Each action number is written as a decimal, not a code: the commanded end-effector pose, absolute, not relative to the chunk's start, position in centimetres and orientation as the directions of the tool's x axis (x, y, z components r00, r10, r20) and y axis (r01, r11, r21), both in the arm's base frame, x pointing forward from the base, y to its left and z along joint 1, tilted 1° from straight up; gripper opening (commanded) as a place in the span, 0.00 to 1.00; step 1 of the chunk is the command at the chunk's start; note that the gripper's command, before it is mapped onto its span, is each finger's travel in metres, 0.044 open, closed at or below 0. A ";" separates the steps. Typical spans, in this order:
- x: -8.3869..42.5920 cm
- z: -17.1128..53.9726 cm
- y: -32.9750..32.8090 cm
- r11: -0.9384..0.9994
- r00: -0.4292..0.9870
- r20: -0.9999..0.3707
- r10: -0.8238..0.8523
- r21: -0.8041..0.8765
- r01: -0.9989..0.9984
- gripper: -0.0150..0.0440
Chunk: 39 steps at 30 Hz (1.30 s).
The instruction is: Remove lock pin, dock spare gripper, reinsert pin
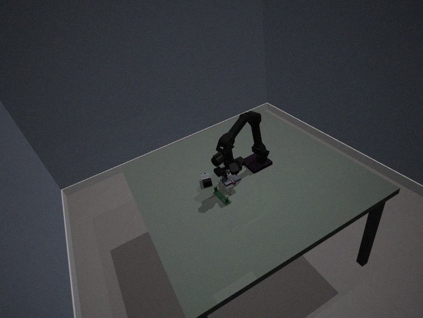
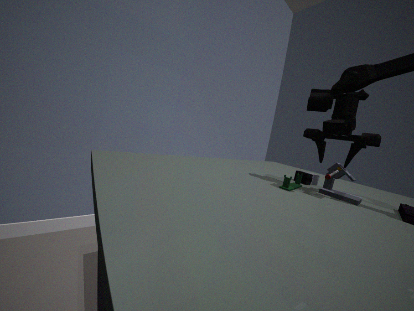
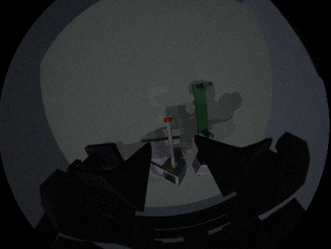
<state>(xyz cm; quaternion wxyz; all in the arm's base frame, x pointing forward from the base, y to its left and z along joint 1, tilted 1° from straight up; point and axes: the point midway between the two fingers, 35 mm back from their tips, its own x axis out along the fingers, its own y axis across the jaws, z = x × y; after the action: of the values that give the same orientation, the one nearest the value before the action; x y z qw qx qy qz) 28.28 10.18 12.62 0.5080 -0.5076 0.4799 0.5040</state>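
Observation:
The mount (image 1: 236,179) (image 2: 341,196) has a grey base and a tilted socket block (image 3: 179,168) at its top. The lock pin (image 1: 230,178) (image 2: 333,173) (image 3: 170,143), pale with a red head, is through the socket, its head sticking out to one side. The spare gripper, which seems to be the black and white block (image 1: 207,182) (image 2: 305,177) (image 3: 201,167), stands on the table beside the mount. My gripper (image 2: 333,164) (image 3: 172,141) is open and empty, its fingers pointing down above the socket and pin. In the top view its fingertips are hard to make out.
A green cradle (image 1: 221,197) (image 2: 290,186) (image 3: 201,110) with two upright ends lies on the table near the mount and the block. The arm's dark purple base plate (image 1: 253,165) (image 2: 407,214) (image 3: 113,154) is on the mount's other side.

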 end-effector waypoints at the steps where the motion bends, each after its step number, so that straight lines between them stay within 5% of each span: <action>1: 28.4 12.2 10.2 -0.017 0.038 -0.999 0.023 -0.038 -0.999 0.76; 39: 28.3 6.6 10.2 -0.017 0.037 -0.999 0.023 -0.038 -0.999 0.76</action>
<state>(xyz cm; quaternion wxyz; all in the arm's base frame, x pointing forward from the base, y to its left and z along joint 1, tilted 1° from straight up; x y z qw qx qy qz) 28.28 10.30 6.75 0.5103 -0.5087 0.4775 0.5028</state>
